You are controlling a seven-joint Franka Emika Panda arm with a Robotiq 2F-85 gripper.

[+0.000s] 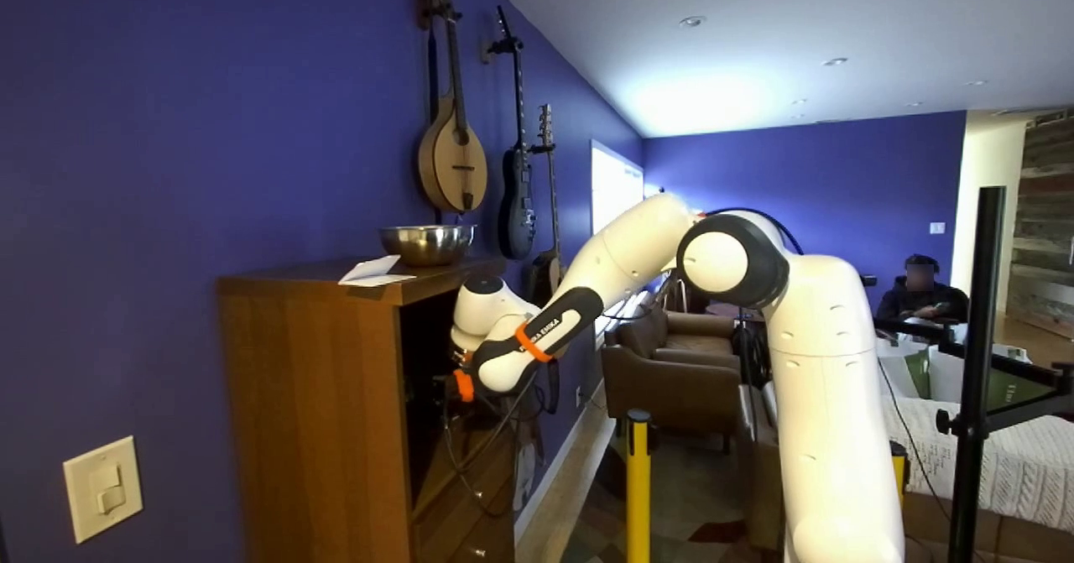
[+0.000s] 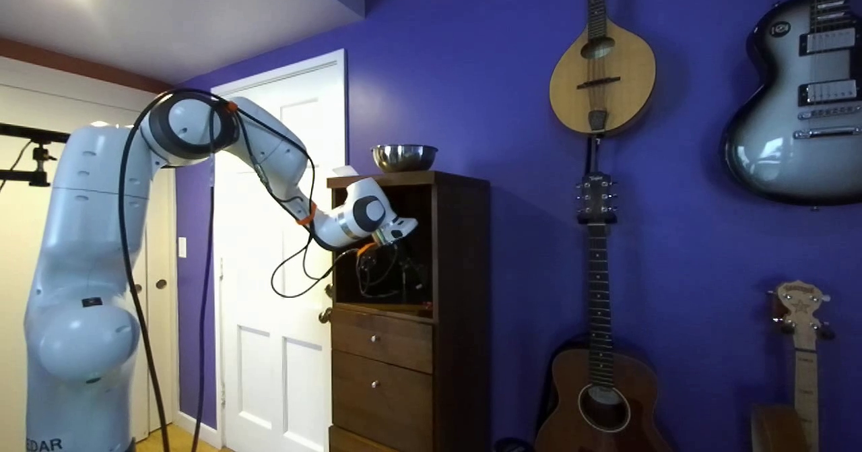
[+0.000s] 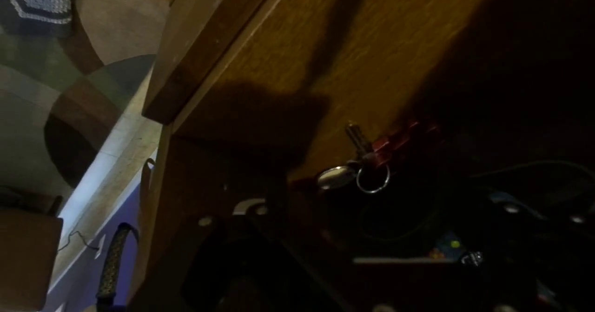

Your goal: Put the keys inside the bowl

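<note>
Under the bowl (image 1: 428,247), pale sheet (image 1: 375,273) and cabinet top (image 1: 294,277) hangs the end effector (image 2: 408,272), opening and hold unclear.

Your bowl (image 2: 404,159) was glossy metal, the paper (image 1: 377,280) to its left matt; you had a cabinet (image 1: 310,412) of smooth wood, and the metal ring (image 3: 372,192) on your keys (image 3: 366,156) shone.

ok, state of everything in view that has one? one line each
Gripper: looks open, inside the cabinet
Keys: lying on the shelf, not gripped
Bowl: upright on the cabinet, inside hidden
Paper: folded, one flap raised
Top two drawers: shut
Door: looks shut
Light switch: setting unclear
Stringed instruments: hung on the wall
</note>
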